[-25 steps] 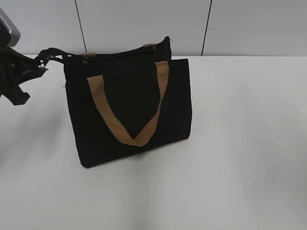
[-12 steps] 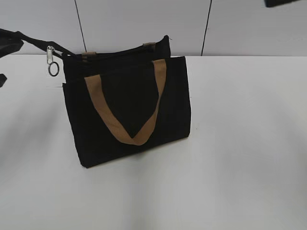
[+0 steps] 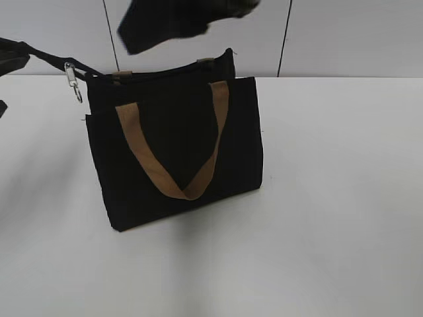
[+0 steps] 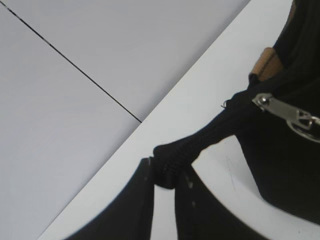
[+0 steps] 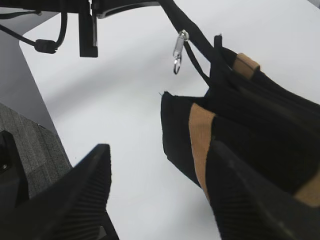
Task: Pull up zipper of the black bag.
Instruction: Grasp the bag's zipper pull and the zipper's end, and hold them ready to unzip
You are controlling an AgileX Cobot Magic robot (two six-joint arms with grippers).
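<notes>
Black bag (image 3: 175,152) stands upright on the white counter (image 3: 330,198), tan strap (image 3: 173,146) hanging in a V on its front face. The zip tape's end tail (image 4: 210,137) sticks out past the bag's top-left corner, pulled taut toward the left edge of the ext view.

Left gripper (image 4: 162,172): jaws clamped together on that tail, at the far end away from the bag.

Zipper (image 3: 73,78), silver pull w/ ring, dangles off the tail just beside the bag corner, between bag and left jaws, not touching them.

Right gripper (image 5: 160,200): jaws wide apart, holding nothing, up in the air above the bag's left part. In the rt wrist view the pull (image 5: 178,50) sits well apart from them.
</notes>
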